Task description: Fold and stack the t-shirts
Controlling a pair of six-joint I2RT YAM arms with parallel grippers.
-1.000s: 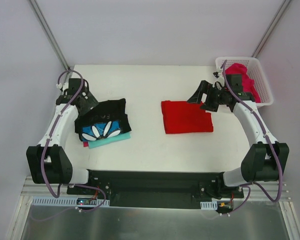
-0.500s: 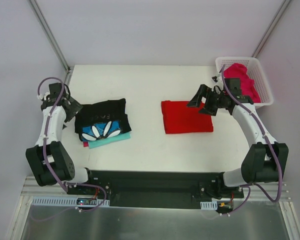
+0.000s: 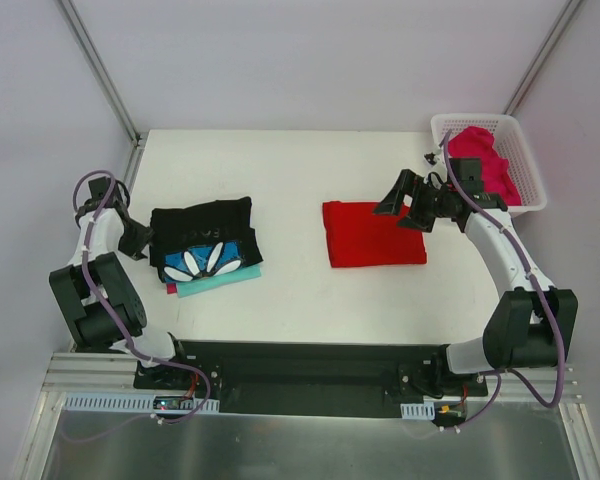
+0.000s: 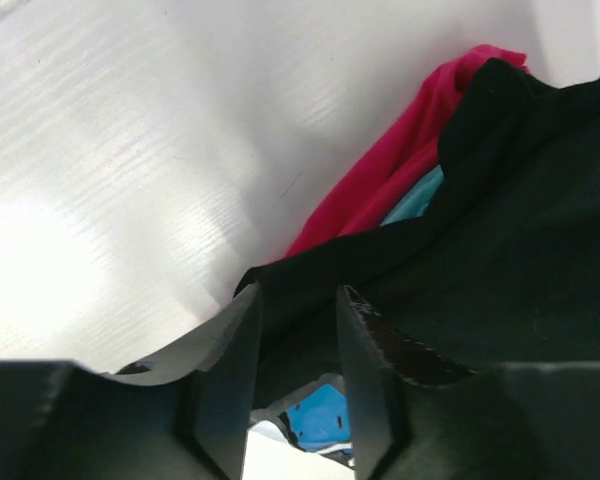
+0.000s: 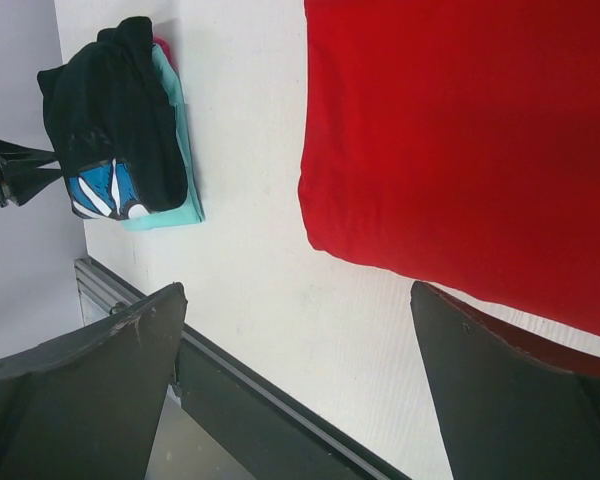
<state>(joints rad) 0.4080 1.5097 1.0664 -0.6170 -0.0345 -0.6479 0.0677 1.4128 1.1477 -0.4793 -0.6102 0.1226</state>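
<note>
While the right claw [image 3: 401,206] gapes wide over the red t-shirt [image 3: 372,235], the left claw [image 3: 139,240], narrowed, borders the black t-shirt [image 3: 206,222].

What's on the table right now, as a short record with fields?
Left pile: black floral shirt on teal cloth, pink edge beneath
Middle: red shirt, folded flat
Basket: pink shirt heaped inside, far right corner
Left end effector: at the pile's left edge, jaws narrowed, grip unclear
Right end effector: open, over the red shirt's far right corner
</note>
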